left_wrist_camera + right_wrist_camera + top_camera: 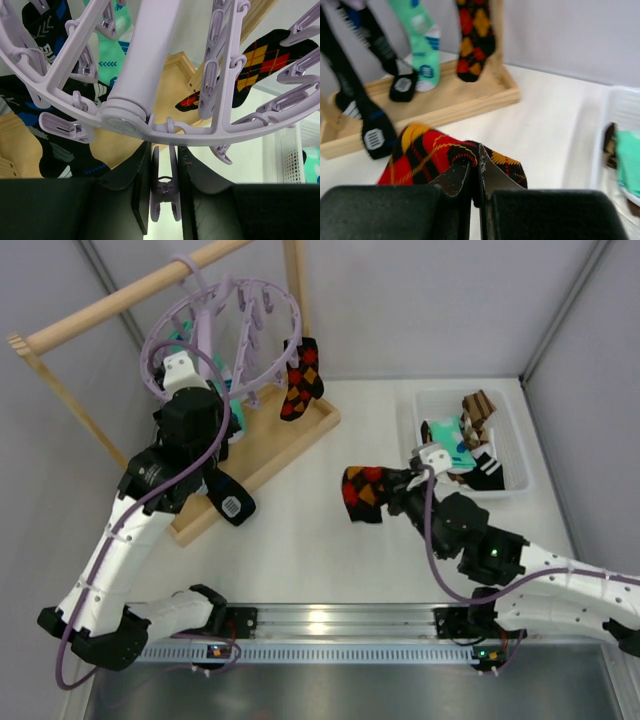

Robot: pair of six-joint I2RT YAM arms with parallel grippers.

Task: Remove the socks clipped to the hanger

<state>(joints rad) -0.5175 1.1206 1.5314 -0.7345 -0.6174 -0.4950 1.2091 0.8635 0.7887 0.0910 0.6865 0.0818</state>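
2 grips: my left gripper pinches a clip of the pale-lavender hanger; my right gripper clamps a black argyle sock with red-orange diamonds.

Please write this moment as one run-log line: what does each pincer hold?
left pincer: shut on a clip of the hanger | right pincer: shut on unclipped argyle sock | white bin: socks inside

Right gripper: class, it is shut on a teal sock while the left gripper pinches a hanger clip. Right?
No. The right wrist view shows the right gripper shut on an argyle sock, not a teal one. The left gripper does pinch a hanger clip.
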